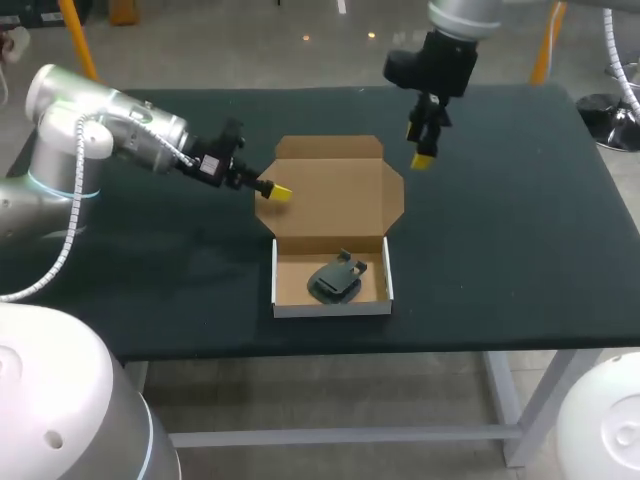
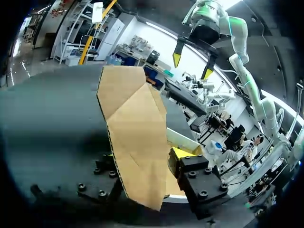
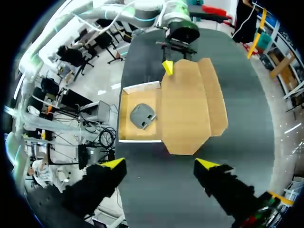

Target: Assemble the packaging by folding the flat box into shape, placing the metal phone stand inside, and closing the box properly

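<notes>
The cardboard box stands at the table's middle, its white-walled tray (image 1: 281, 300) toward the front. The open lid (image 1: 335, 190) is tilted up off the table behind the tray. The dark metal phone stand (image 1: 335, 280) rests inside the tray (image 3: 124, 118). My left gripper (image 1: 278, 192) is at the lid's left edge. In the left wrist view the lid (image 2: 135, 128) runs between its fingers (image 2: 183, 154), which stand apart, and one tip is hidden behind the cardboard. My right gripper (image 1: 425, 150) hangs open above the table just past the lid's far right corner, holding nothing, with its fingertips (image 3: 114, 164) wide apart.
The dark green table (image 1: 520, 220) carries nothing else. Its front edge runs just below the tray, and bare cloth lies to the left and right of the box.
</notes>
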### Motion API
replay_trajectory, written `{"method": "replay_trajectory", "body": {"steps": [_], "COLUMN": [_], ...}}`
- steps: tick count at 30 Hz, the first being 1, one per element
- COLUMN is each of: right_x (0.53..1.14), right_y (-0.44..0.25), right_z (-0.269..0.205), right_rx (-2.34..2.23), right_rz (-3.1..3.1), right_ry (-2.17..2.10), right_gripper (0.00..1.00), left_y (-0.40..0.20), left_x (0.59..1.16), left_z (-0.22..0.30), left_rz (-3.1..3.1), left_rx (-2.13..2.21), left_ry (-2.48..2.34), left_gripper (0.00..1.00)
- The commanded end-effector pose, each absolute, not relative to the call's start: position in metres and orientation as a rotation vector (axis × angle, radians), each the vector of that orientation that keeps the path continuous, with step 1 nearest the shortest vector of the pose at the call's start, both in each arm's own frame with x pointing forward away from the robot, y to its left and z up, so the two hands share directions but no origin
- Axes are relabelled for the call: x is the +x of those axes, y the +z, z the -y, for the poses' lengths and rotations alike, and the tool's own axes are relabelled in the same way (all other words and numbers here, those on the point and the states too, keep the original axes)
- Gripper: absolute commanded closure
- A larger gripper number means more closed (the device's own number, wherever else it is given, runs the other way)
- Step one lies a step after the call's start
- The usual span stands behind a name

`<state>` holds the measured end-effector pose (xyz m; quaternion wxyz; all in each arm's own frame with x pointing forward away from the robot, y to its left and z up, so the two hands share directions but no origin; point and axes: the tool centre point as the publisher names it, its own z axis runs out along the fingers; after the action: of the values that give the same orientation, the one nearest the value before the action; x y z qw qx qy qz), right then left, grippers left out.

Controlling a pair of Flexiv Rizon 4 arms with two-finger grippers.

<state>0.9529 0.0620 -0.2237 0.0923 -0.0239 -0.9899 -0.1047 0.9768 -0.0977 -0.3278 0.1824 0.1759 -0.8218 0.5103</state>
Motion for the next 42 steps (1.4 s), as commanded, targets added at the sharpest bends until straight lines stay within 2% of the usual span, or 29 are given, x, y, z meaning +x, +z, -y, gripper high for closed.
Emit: {"method": "replay_trajectory", "body": {"steps": [1,7,12,21,33,42], "right_x": [0.956,0.96,0.962,0.963,0.962,0.96], "right_y": [-0.22,-0.219,-0.218,-0.219,-0.219,-0.218], "right_z": [-0.067,-0.071,-0.075,-0.076,-0.077,-0.078], "right_rx": [-0.065,-0.053,-0.045,-0.041,-0.044,-0.046], "right_rz": [2.937,2.942,2.946,2.946,2.947,2.948], "right_ry": [-0.292,-0.278,-0.272,-0.259,-0.25,-0.247], "right_gripper": [0.0,0.0,0.0,0.0,0.0,0.0], "left_y": [-0.331,-0.329,-0.329,-0.327,-0.322,-0.321], "left_x": [0.979,0.975,0.973,0.972,0.973,0.971], "left_z": [0.1,0.1,0.1,0.101,0.102,0.103], "left_rz": [2.307,2.301,2.284,2.275,2.253,2.25], "left_rx": [0.479,0.468,0.457,0.443,0.44,0.421], "left_ry": [1.442,1.462,1.493,1.514,1.564,1.573], "left_gripper": [0.6,0.71,0.71,0.79,0.72,0.86]}}
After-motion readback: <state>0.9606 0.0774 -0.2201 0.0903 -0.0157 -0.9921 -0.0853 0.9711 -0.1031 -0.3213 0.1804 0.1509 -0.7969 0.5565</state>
